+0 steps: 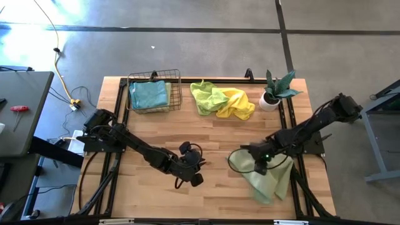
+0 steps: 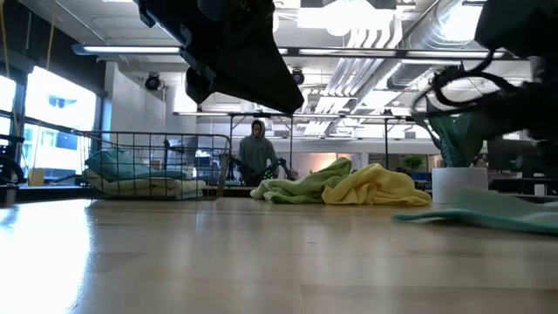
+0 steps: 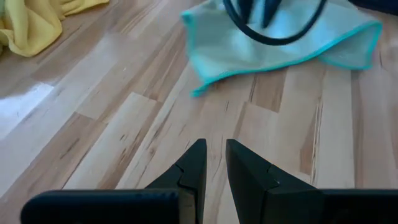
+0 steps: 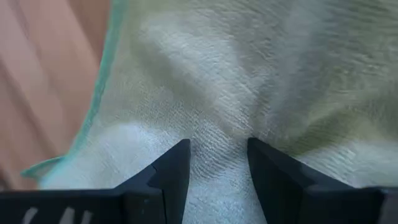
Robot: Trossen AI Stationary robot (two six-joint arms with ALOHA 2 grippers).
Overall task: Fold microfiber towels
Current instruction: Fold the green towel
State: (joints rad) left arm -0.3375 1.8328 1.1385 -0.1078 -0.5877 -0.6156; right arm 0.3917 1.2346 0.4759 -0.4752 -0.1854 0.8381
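Two basket towels partly hidden; right end effector part open over sage towel.

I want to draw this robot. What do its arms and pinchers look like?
Draw two thin black arms made of jointed pieces, the left arm and the right arm. A black cable loop curls beside the right gripper, where a tiny green light glows. The left gripper has two flat black fingers shaped like wedges.
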